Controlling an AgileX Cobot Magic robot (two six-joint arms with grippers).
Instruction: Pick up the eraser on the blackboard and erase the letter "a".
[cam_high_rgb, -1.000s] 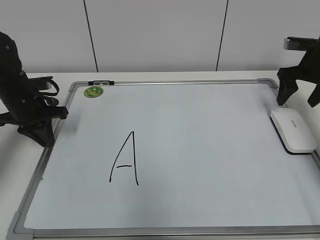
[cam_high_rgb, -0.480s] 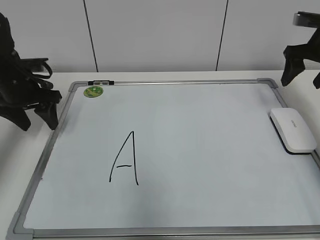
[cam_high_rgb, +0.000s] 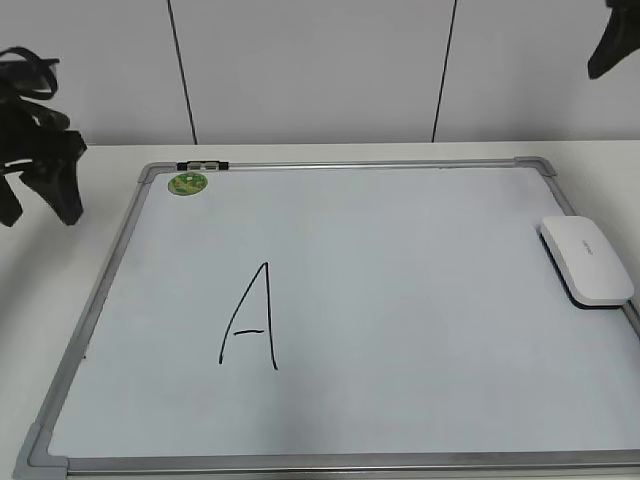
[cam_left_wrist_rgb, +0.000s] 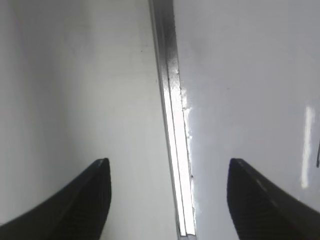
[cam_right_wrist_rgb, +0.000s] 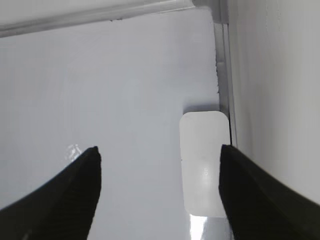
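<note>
White wall panels (cam_high_rgb: 310, 70) behind, pale surface (cam_high_rgb: 300, 152) below, and on it the whiteboard (cam_high_rgb: 400, 300): lying flat, grey-framed, filling most of the exterior view.

Next in size, the eraser (cam_high_rgb: 587, 260). Lies on the board's right side, long edge just beside the right frame rail, dark base down, untouched. Probably light and rigid, going by the moulded white shell. Likely smooth, so liable to slip under a shallow pinch. Best taken across the short width, near the middle of its length, from above. Little room against the rail for the outer finger, so perhaps worth nudging it inward or setting that finger down carefully. Needs to stay level afterwards so the base wipes flat.

Right claw (cam_right_wrist_rgb: 159, 149): up at the top right corner of the exterior view, well above the board, pointing down. Spread wide, nothing between its fingers. Seen from its wrist camera, the eraser (cam_right_wrist_rgb: 202, 160) sits below, nearer the right-hand finger.

Left claw (cam_left_wrist_rgb: 168, 162): off the left rail, lifted clear, likewise wide apart and empty, straddling the frame edge in its own view.

Then the capital "A" (cam_high_rgb: 250, 320), left of centre. No small "a" to be made out anywhere on the board.

Smallest, a round green magnet (cam_high_rgb: 186, 183) near the far left corner.
</note>
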